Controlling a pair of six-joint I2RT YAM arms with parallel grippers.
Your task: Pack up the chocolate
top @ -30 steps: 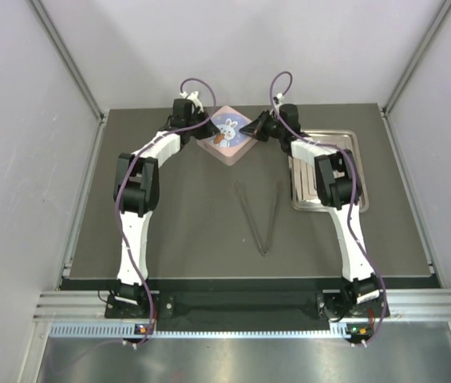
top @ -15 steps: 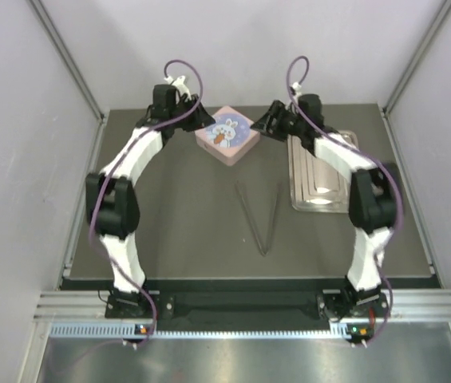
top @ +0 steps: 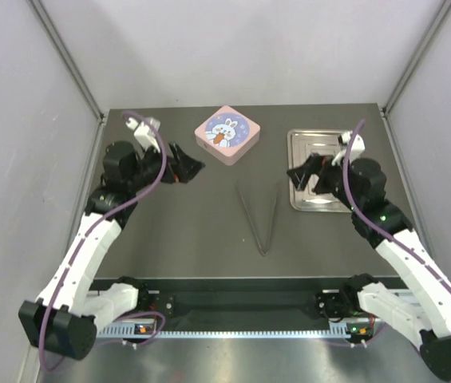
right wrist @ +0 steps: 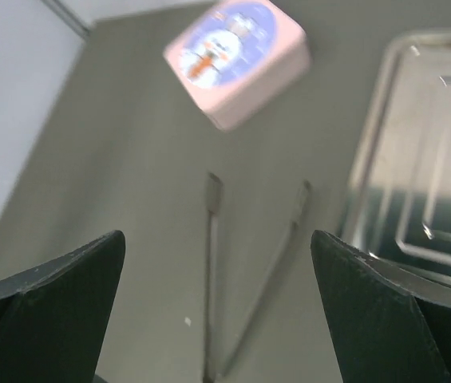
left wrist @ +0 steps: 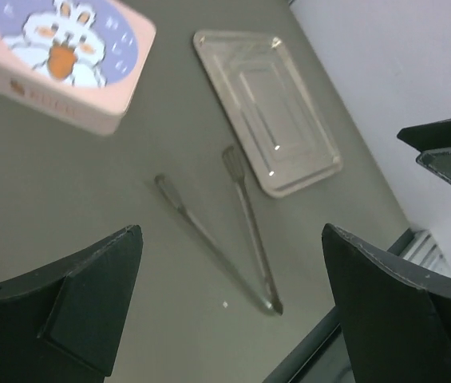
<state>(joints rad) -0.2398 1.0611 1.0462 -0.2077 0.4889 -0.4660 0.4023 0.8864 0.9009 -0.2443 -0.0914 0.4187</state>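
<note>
One pink box [top: 227,135], far centre, apparently closed; tongs [top: 261,215], long axis near-far, tips far; metal tray [top: 313,144], right. The left gripper [top: 193,167] and right gripper [top: 298,177]: fingers apart, empty.

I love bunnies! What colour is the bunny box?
The box is pink, with a white rabbit on lilac; clearest in the left wrist view.

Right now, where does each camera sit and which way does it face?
Top external: fixed above and behind the arms, looking down on the dark table; both arms, left gripper and right gripper show.
Left wrist: on the left arm, angled down at the pink square rabbit box, metal tongs and steel tray; its fingers show.
Right wrist: on the right arm, angled down; its fingers show.
All three share box, tongs, tray.
</note>
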